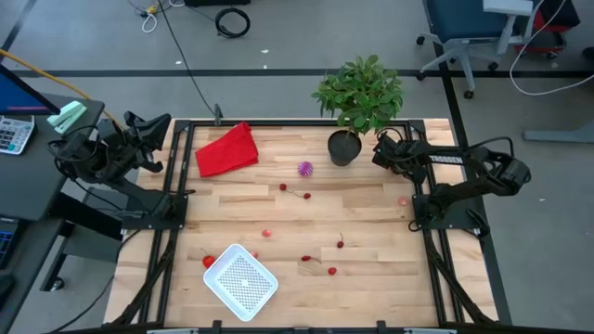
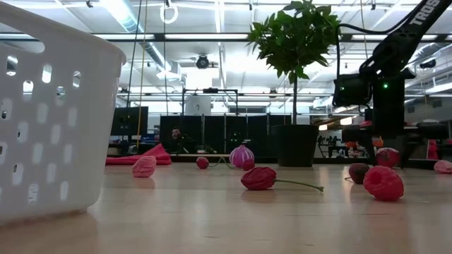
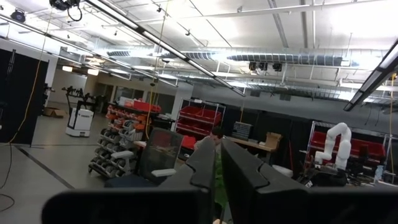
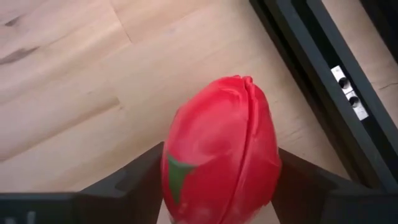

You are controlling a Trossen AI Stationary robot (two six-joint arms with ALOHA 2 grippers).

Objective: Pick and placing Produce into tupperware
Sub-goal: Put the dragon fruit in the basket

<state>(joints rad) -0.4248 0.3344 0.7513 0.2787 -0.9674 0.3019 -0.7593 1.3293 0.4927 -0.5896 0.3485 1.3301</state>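
Fruit (image 4: 221,149), red with a green mark, sits between the right pincer's (image 4: 217,186) dark fingers (image 4: 134,180), which are closing in on both its sides just above the desk (image 4: 74,81), near the black frame rail (image 4: 311,68). Far across from that pincer the white tupperware (image 1: 240,280) lies on the desk with small red pieces (image 1: 332,271) scattered between. Left pincer (image 3: 217,171), off the desk's edge, is closed and empty.

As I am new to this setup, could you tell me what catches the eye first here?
A red strawberry fills the right wrist view, sitting between the right gripper jaws. On the wooden table, a leafy potted plant stands at the far edge, with a white tupperware near the front.
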